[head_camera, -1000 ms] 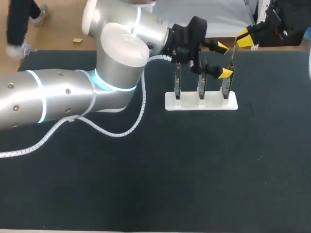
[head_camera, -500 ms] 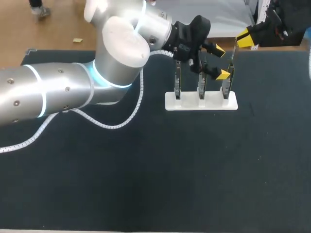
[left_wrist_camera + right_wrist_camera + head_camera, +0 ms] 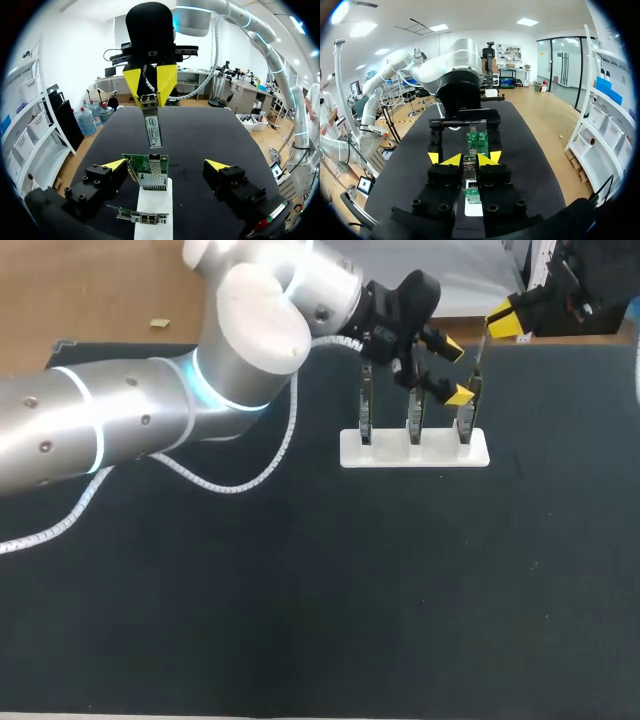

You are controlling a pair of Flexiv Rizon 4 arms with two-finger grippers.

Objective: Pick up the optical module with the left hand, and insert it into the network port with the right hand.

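Three cards (image 3: 415,418) stand upright in a white stand (image 3: 390,452) on the dark table (image 3: 300,590) in the head view. The left arm (image 3: 120,430) reaches across from the left, and the left gripper (image 3: 456,369) hangs just above the middle and right cards with its yellow tips spread. The right gripper (image 3: 505,318) sits at the table's far edge, beyond the right card.

Seen from the left wrist, the left fingers stand wide apart and grasp nothing (a green card sits between them, touching neither). Ahead and above that card, the right gripper pinches the module (image 3: 152,125) by its upper end. The module hangs straight down, its free end just short of the card's top edge and well clear of the left fingers.

Seen from the right wrist, the yellow tips close on the module from both sides, gripping it. The module points out along the fingers towards a green card just ahead, with the left arm's dark wrist behind it.
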